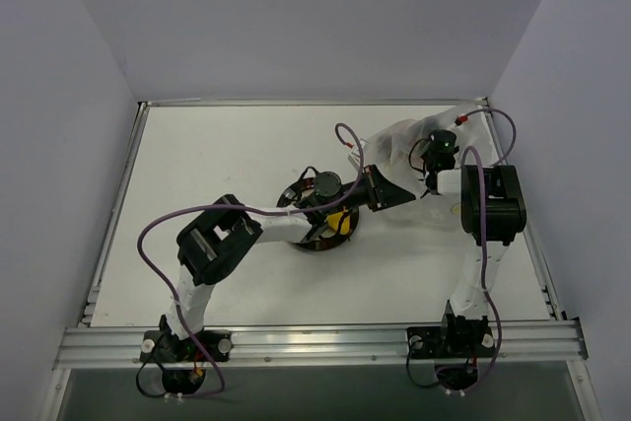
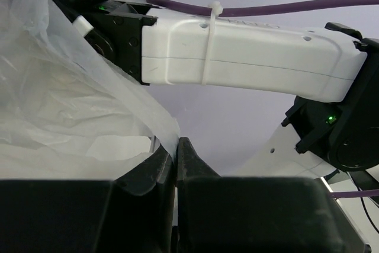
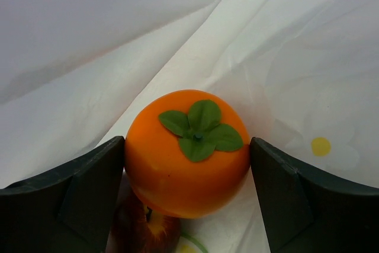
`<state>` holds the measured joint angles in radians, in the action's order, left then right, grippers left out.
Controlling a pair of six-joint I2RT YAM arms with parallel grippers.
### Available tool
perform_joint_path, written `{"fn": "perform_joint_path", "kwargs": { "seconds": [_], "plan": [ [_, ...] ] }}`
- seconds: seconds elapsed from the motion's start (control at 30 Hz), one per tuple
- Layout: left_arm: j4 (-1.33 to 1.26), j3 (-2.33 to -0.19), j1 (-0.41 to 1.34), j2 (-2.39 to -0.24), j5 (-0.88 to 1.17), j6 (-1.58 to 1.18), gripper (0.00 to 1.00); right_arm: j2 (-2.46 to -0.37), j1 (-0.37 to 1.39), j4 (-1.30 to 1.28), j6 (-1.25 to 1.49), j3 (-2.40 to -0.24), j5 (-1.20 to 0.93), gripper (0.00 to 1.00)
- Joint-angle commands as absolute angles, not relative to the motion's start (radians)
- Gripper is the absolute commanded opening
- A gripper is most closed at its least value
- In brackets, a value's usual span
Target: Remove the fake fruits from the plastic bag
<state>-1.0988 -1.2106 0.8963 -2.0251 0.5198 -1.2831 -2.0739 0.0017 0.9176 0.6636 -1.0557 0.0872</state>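
orange fruit: round glossy orange fake fruit (image 3: 186, 158) with a green leaf cap was inside the bag, sitting on the film, leaf cap facing the right wrist camera.
under it: a dark red fruit (image 3: 142, 232) with a stem poked out below the orange one, touching it. Mostly hidden, so I couldn't tell more.
right gripper: right gripper (image 3: 188, 146) was down in the bag with its dark fingers (image 3: 77, 199) either side of the orange fake fruit. Both pads looked pressed to its flanks, a wide pinch on the fruit, which rested low between them.
bag: crinkly translucent whitish plastic bag (image 3: 89, 57) folded up around the fruit; a white flower print with a yellow centre (image 3: 320, 146) was just right of it. From the top camera the plastic bag (image 1: 394, 140) lay at the far right of the table (image 1: 217, 165).
left gripper: left gripper (image 2: 176, 146) was clamped tight on a thin edge of the bag (image 2: 59, 87), film draped off to its left. From above it (image 1: 389, 189) sat between plate and bag.
yellow fruit: small yellow fake fruit (image 1: 338, 222) lay on the round shiny metal plate (image 1: 301, 244) with a dark rim, mid-table, partly under the left arm.
right arm: white link of the right arm (image 2: 249, 57) crossed the left wrist view, close by.
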Motion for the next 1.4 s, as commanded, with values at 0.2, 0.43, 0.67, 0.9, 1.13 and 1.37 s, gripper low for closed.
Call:
{"fn": "perform_joint_path", "kwargs": {
  "seconds": [0.2,0.43,0.67,0.9,1.13,1.37],
  "plan": [
    [-1.135,-1.239,0.824,-1.997,0.512,-1.255,0.02,-1.835,-0.061,1.029,0.729,-0.802,0.037,0.23],
    [-1.066,-1.318,0.804,-2.011,0.517,-1.229,0.02,-1.587,-0.058,1.015,0.781,-0.594,-0.070,0.23],
    [-0.956,-1.465,0.795,-2.069,0.526,-1.186,0.02,-1.385,-0.057,0.980,0.834,-0.387,-0.224,0.23],
    [-0.875,-1.597,0.755,-2.121,0.548,-1.178,0.02,-1.076,-0.043,0.785,0.830,-0.340,-0.298,0.23],
    [-0.775,-1.634,0.742,-2.129,0.561,-1.126,0.02,-0.665,0.044,0.525,0.729,-0.431,-0.196,0.23],
    [-0.666,-1.749,0.730,-2.169,0.609,-1.081,0.02,-0.586,0.231,0.426,0.669,-0.420,-0.376,0.24]
  ]
}}
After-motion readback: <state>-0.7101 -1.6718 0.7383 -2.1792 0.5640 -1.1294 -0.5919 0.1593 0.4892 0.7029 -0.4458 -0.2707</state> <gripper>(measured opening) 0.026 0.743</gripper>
